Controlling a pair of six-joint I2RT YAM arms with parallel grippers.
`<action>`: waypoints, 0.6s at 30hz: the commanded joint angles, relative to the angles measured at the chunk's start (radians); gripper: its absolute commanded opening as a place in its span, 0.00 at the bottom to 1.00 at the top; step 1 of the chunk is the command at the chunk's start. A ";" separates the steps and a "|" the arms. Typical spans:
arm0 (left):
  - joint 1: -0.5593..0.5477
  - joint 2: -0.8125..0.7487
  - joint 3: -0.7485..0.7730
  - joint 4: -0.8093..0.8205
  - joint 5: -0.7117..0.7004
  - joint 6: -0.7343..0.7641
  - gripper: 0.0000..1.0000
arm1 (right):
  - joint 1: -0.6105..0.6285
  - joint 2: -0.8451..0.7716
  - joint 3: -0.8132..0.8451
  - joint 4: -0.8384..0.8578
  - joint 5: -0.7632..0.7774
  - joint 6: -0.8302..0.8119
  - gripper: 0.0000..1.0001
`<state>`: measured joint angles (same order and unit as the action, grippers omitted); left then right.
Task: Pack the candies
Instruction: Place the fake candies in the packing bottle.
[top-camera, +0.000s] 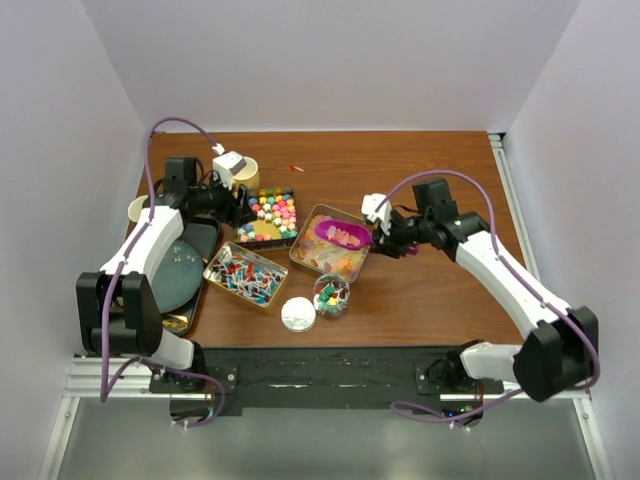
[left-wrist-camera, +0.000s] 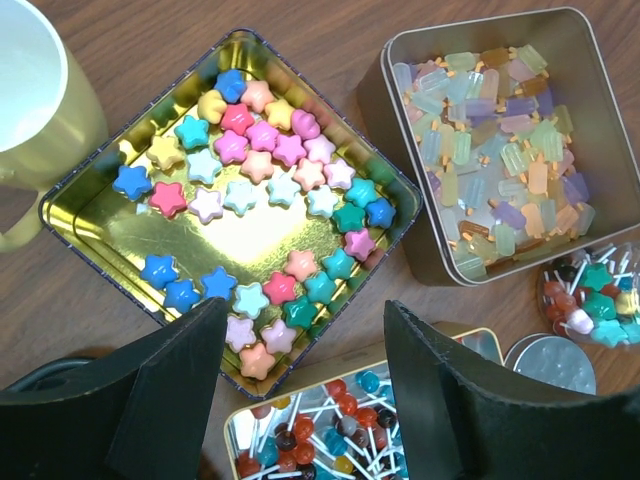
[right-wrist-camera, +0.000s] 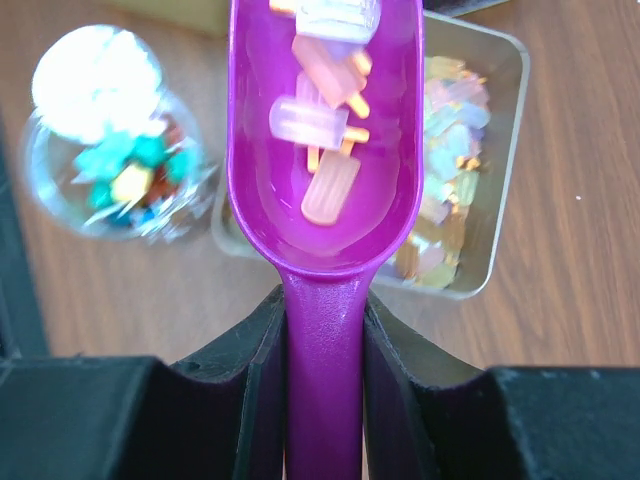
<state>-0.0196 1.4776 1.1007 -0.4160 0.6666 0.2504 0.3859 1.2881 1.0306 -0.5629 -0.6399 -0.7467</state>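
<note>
multicolour star candies, pastel lolly pcs in scoop

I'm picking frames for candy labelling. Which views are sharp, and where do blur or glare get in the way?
Left wrist: star candies sharp, gold tin floor mirrors them. Right wrist: purple scoop fairly sharp; jar and square tin behind blurred, white lid blown out. Top external: evenly lit, but detail is small.
</note>
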 joint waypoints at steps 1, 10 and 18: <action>0.010 -0.031 -0.015 0.062 -0.018 -0.011 0.69 | 0.002 -0.072 0.052 -0.302 -0.005 -0.169 0.00; 0.020 -0.126 -0.039 0.105 -0.002 -0.053 0.70 | 0.005 -0.127 0.121 -0.626 0.080 -0.341 0.00; 0.020 -0.198 -0.100 0.131 0.001 -0.083 0.70 | 0.037 -0.102 0.207 -0.715 0.184 -0.361 0.00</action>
<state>-0.0082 1.3266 1.0351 -0.3370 0.6537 0.1963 0.3950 1.1824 1.1717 -1.2060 -0.5140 -1.0767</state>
